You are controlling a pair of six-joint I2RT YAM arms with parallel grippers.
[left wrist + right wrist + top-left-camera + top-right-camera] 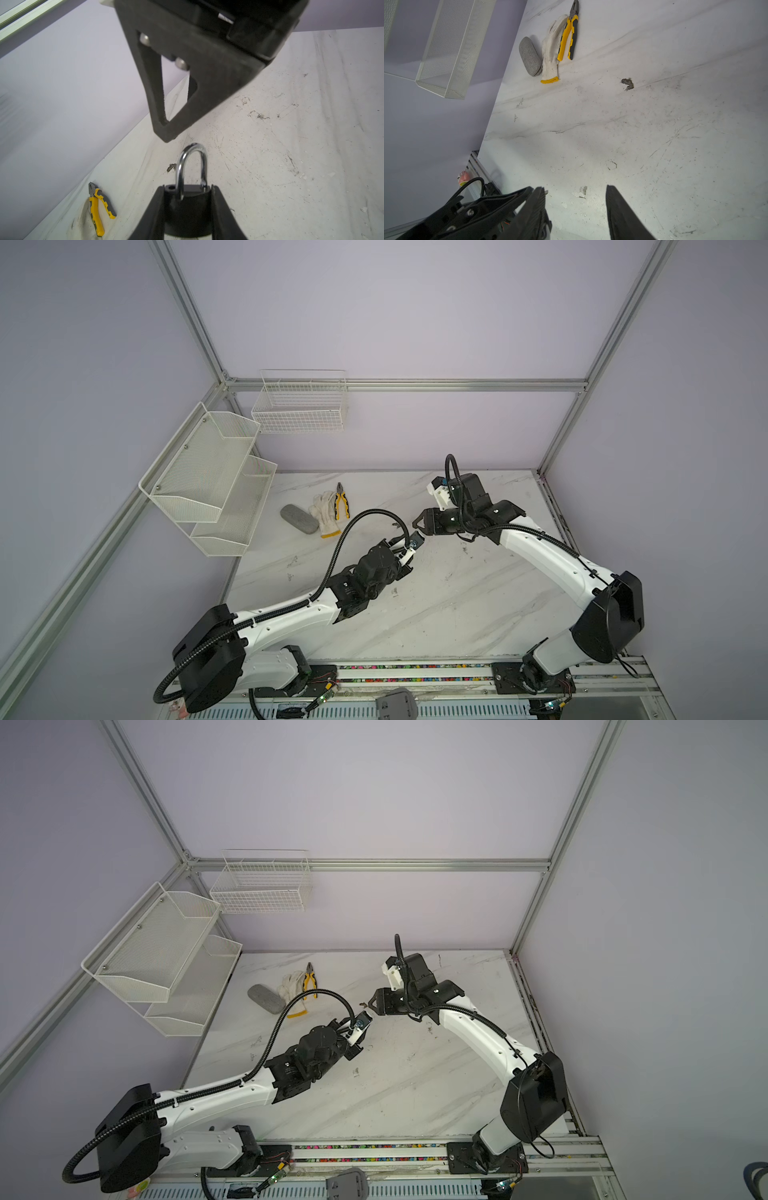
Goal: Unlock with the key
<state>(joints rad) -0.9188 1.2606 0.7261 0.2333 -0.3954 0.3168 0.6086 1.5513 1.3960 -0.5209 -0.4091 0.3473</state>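
**Left grips padlock, right open just past shackle**

Top views: Both arms meeting mid-table (457, 605). Left gripper (412, 542) angled up toward right gripper (415, 525), tips just apart. Same in both. Too small here to read either grip. Pliers (341, 501), glove (324, 510) and grey oval (298, 519) bunched at the far left, well apart from both grippers. Pliers lying partly on glove. Dark scrap (364, 1005) on table, seen just off right tip.

Left wrist: Only view showing the grip. Fingers (153, 207) narrowly spread, clamped on the two sides of black padlock (187, 205). Shackle (192, 148) pointing away from wrist. Notched end of one leg above body top, a bare hole in that top beside the other leg. Right gripper's fingertip hanging just beyond the shackle crown, not touching. Scrap on table near shackle.

Right wrist: Only view showing right gap. Fingers (614, 207) roughly half spread, bare table between, gripping nothing. Padlock mostly hidden behind one finger. Part of left arm beside one finger.

Key: not made out in any view, location cannot be told. Padlock underside hidden by left fingers.
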